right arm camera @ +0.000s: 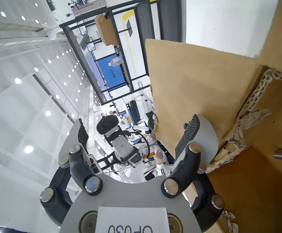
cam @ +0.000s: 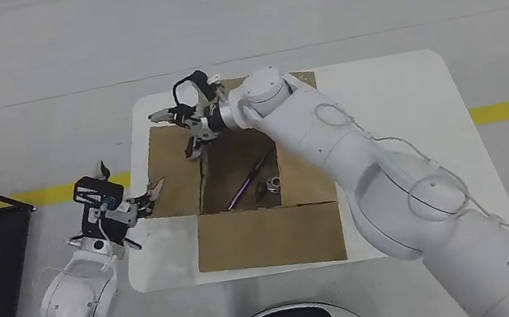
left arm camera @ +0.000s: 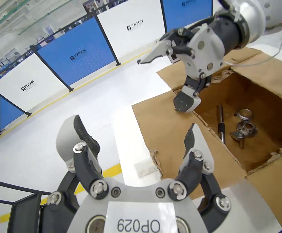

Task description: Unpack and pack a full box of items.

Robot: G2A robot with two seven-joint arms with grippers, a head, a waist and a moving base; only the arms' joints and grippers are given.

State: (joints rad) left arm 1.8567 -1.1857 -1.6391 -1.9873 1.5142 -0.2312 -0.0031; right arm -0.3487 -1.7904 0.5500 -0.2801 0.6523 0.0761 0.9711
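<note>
While the left gripper [cam: 150, 197] hangs at the near-left edge of the bench [cam: 398, 104], fingers wide and empty, the box [cam: 268, 237] lies open mid-bench, a rod [cam: 248, 182] and metal fittings [cam: 271, 187] at its bottom. Farther off, the right gripper [cam: 181, 130], fingers also wide, hovers at the box's far-left corner. I'd worry a finger snags the torn flap [right arm camera: 198, 83] and drags the box. White printed tags [left arm camera: 137, 222] mark both wrists, and logo-bearing panels [left arm camera: 81, 55] stand beyond.
</note>
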